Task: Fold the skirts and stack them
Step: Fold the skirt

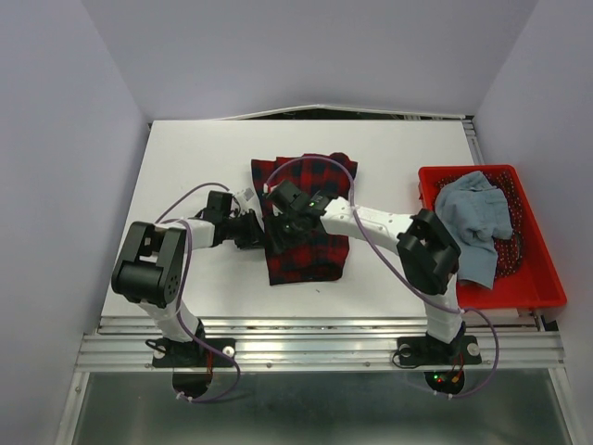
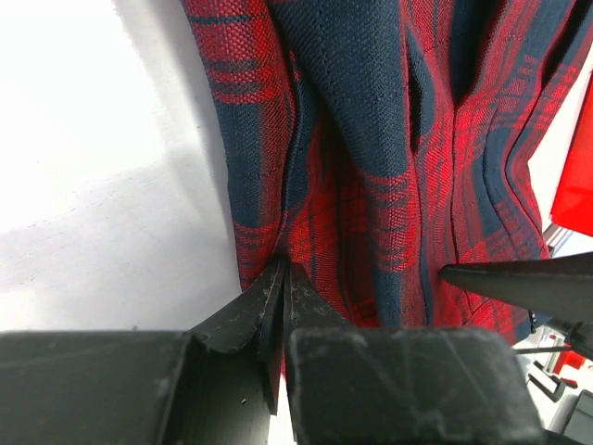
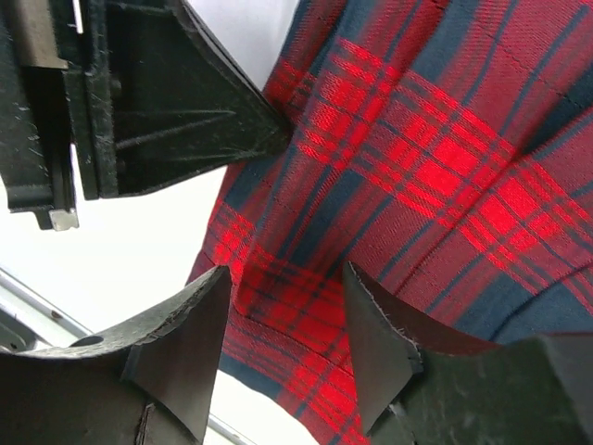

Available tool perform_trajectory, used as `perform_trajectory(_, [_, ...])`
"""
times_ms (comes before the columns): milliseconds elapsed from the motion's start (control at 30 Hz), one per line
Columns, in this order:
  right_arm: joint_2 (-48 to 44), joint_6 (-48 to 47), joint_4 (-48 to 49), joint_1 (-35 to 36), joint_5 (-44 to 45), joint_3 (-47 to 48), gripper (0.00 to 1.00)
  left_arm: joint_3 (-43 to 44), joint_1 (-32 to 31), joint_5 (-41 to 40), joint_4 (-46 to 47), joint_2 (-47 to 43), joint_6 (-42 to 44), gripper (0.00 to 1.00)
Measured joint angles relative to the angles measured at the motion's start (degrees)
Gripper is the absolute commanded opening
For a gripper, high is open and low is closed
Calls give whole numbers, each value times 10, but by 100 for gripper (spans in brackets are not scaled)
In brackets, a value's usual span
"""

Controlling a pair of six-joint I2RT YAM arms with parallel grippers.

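Observation:
The red-and-navy plaid skirt (image 1: pixel 315 236) lies spread in the middle of the white table (image 1: pixel 199 162). At its left edge, my left gripper (image 1: pixel 257 229) is shut, its tips (image 2: pixel 283 271) pinching the hem of the pleated plaid skirt (image 2: pixel 371 139). My right gripper (image 1: pixel 282 225) is just beside it, over the same edge. Its jaws stand open (image 3: pixel 287 311), with a raised fold of the plaid skirt (image 3: pixel 417 158) between the two fingers (image 3: pixel 185 343). The light blue-grey skirt (image 1: pixel 473 222) lies bunched in the red basket (image 1: pixel 537 278).
The red basket stands at the table's right edge, with dark red cloth (image 1: pixel 508 248) under the blue-grey skirt. The two grippers are very close: the left one (image 3: pixel 167 102) fills the right wrist view's upper left. Grey walls enclose the table on three sides.

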Motion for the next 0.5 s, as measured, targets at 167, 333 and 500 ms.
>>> perform_trajectory(167, [20,-5,-12,11,13,19,31,4,0,2,0,5,0,13])
perform_trajectory(333, [45,-9,-17,19,19,38,1,9,0,3,0,10,0,13])
perform_trajectory(500, [46,-4,-25,19,10,53,1,12,0,5,0,15,-2,12])
